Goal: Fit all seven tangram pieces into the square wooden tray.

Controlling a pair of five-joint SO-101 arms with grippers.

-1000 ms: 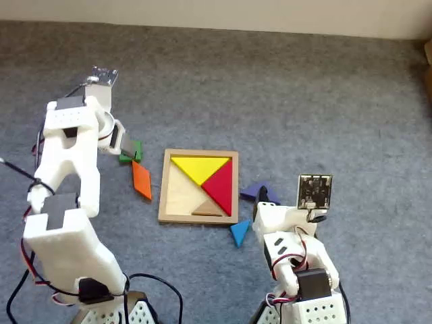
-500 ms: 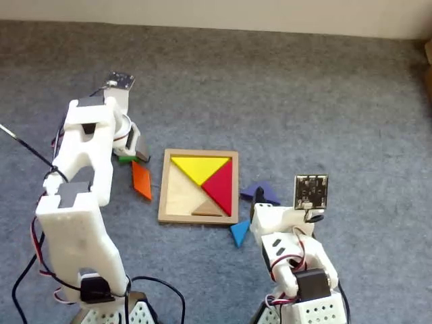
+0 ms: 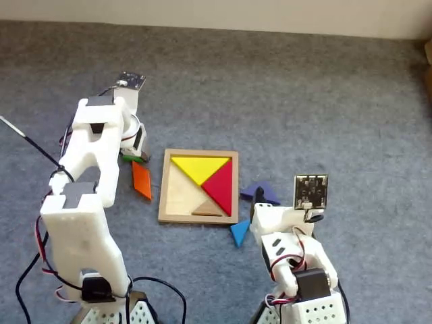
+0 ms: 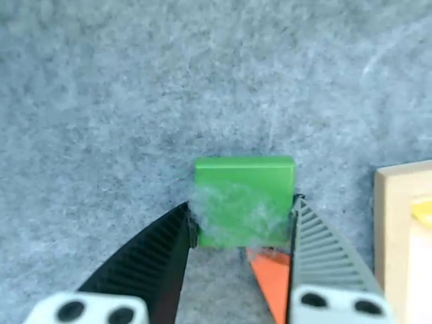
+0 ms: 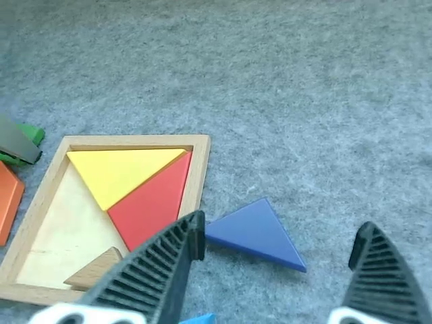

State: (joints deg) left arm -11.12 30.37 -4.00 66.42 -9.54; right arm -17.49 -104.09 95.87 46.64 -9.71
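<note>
The square wooden tray (image 3: pixel 164 202) lies mid-table holding a yellow triangle (image 3: pixel 199 167), a red triangle (image 3: pixel 221 185) and a small wood-coloured triangle (image 3: pixel 208 210). Left of it, a green square (image 4: pixel 243 196) rests on the carpet with my left gripper (image 4: pixel 243 212) shut on it, one finger pressing each side. An orange parallelogram (image 3: pixel 141 179) lies just in front of the green square. My right gripper (image 5: pixel 280 231) hangs open over a dark blue triangle (image 5: pixel 256 233) by the tray's right edge. A light blue triangle (image 3: pixel 239 232) sits near the tray's front right corner.
Grey carpet (image 3: pixel 324 101) covers the table, with open room behind and to the right of the tray. The right arm's base (image 3: pixel 297 270) stands in front of the light blue triangle.
The left arm has swung right toward the tray, and its gripper has come down around the green square. The right arm has shifted only slightly.
</note>
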